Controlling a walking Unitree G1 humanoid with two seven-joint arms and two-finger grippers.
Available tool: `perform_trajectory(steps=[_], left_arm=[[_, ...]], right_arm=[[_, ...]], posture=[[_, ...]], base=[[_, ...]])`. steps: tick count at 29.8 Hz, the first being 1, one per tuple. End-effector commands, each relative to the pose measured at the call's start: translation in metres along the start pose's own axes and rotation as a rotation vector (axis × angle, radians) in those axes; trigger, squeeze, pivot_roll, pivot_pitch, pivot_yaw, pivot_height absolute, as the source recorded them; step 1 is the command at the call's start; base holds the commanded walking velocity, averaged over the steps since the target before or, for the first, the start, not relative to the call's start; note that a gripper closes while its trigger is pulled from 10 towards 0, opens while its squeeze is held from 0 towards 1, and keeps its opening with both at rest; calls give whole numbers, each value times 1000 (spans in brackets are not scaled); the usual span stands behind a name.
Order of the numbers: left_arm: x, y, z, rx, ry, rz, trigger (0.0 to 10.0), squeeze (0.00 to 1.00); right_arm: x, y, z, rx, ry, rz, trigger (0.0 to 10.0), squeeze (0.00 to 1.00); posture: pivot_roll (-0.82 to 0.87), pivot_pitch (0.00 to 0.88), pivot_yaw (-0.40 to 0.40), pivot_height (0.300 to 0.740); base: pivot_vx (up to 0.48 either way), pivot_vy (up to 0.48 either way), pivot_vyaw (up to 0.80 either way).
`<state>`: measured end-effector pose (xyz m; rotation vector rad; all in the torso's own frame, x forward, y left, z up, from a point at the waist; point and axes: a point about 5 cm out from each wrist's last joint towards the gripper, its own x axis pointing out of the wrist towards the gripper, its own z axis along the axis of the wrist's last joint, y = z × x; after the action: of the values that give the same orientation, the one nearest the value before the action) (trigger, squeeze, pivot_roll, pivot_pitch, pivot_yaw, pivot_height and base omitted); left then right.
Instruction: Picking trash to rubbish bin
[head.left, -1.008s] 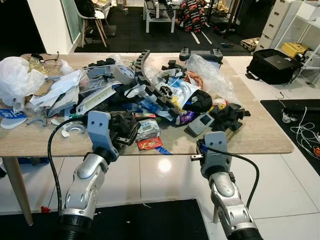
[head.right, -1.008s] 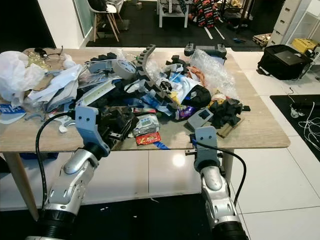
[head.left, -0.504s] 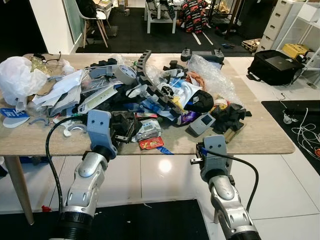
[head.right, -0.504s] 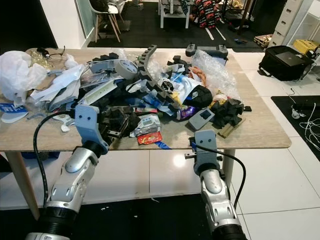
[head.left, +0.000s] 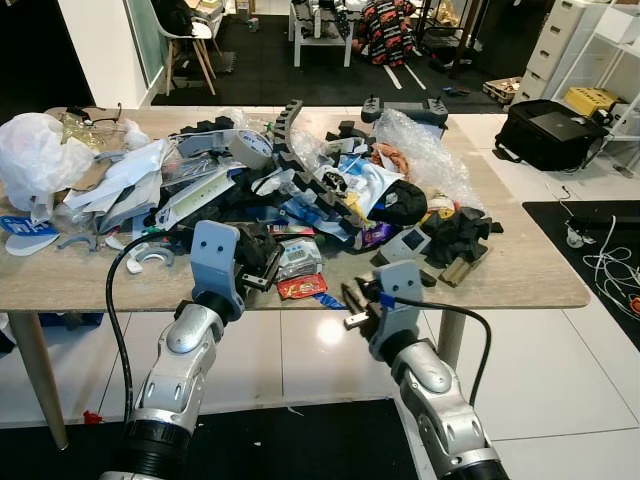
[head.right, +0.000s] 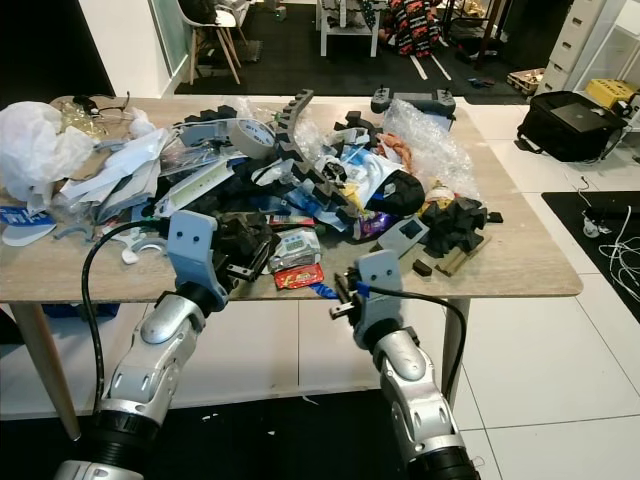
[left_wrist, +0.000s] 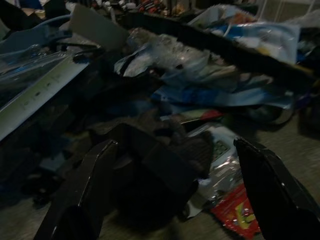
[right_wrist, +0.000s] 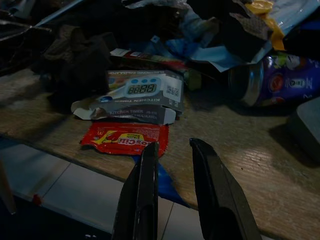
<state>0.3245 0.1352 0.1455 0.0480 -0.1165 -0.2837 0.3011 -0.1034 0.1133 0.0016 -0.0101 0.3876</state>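
One wooden desk (head.left: 520, 275) heaped with mixed trash, one flat red foil wrapper (right_wrist: 125, 139), one boxed kitchen timer (right_wrist: 142, 95), left gripper (left_wrist: 175, 195) spread wide at black foam lump (left_wrist: 150, 165), right gripper (right_wrist: 172, 175) fingers narrowly parted, holding nothing.

both grippers, left gripper (head.right: 240, 262) and right gripper (head.right: 338, 296), at the cluttered table (head.right: 520, 265) edge.
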Motion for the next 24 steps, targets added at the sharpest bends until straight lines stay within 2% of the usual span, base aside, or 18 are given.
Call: perform_trajectory(steps=[1, 5, 6, 7, 9, 10, 22, 23, 24], left_arm=[[0, 5, -7, 36, 51, 19, 10000, 1000], [4, 9, -12, 41, 95, 54, 10000, 1000], [5, 9, -13, 34, 105, 62, 10000, 588], [5, 9, -13, 34, 105, 62, 10000, 588], [10, 10, -15, 18, 131, 77, 10000, 35], [11, 10, -15, 14, 136, 79, 10000, 0], [14, 10, -17, -2, 148, 88, 10000, 0], [13, 10, -18, 1, 152, 83, 5373, 0], [13, 10, -18, 1, 152, 83, 5373, 0]], right_arm=[[1, 2, 1, 13, 13, 21, 10000, 0], [3, 3, 4, 14, 16, 50, 10000, 0], [3, 3, 6, 16, 15, 58, 10000, 0], [3, 3, 6, 16, 15, 58, 10000, 0], [4, 6, 8, 14, 16, 77, 10000, 0], [5, 6, 9, 13, 16, 80, 10000, 0], [4, 9, 9, 18, 19, 95, 10000, 0], [3, 9, 9, 19, 21, 97, 10000, 0], [3, 9, 9, 19, 21, 97, 10000, 0]], posture=[[-56, 85, 6, 740], [-56, 88, 7, 740], [-56, 87, 8, 740], [-56, 87, 8, 740], [-56, 91, 12, 740], [-56, 91, 12, 740], [-53, 99, 18, 740], [-53, 99, 17, 740], [-53, 99, 17, 740]], base=[[0, 0, 0], [0, 0, 0], [0, 0, 0], [0, 0, 0], [0, 0, 0], [0, 0, 0], [0, 0, 0], [0, 0, 0], [0, 0, 0]])
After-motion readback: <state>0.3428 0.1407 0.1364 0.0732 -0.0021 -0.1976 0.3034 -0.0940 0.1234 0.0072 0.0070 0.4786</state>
